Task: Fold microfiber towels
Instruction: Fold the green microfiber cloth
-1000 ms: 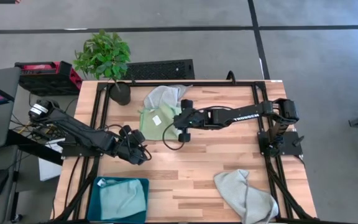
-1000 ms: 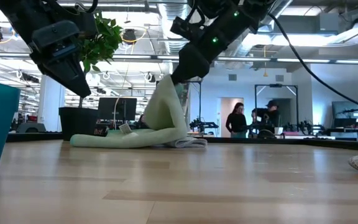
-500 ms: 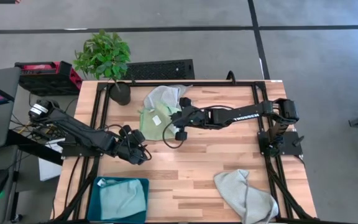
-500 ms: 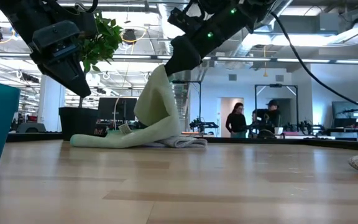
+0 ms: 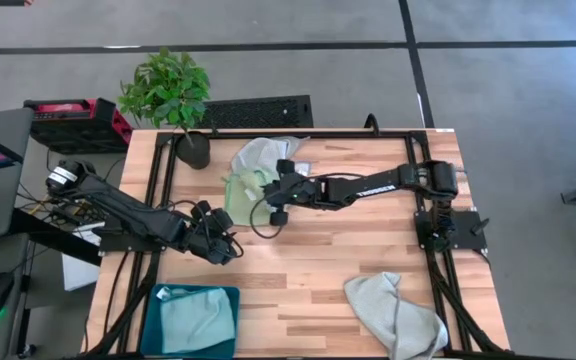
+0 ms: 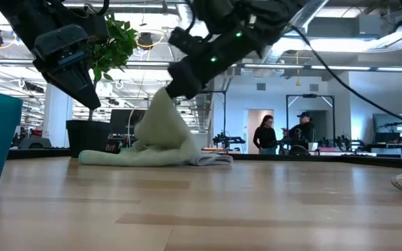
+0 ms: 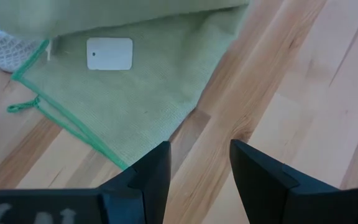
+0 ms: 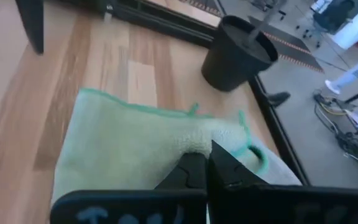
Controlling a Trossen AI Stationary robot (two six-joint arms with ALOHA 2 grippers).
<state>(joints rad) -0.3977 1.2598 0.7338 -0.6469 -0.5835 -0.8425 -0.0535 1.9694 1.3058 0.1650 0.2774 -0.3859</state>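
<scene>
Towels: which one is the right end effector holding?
The light green towel near the plant pot; the right end effector pinches its lifted edge. The grey towels and the one in the teal bin lie untouched.

Light green towel (image 8: 135, 149) pinched in closed jaws, wooden table (image 8: 104, 50), black pot (image 8: 238, 53) beyond

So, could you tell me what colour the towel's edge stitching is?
Darker green on the light green towel; clearest in the left wrist view.
</scene>
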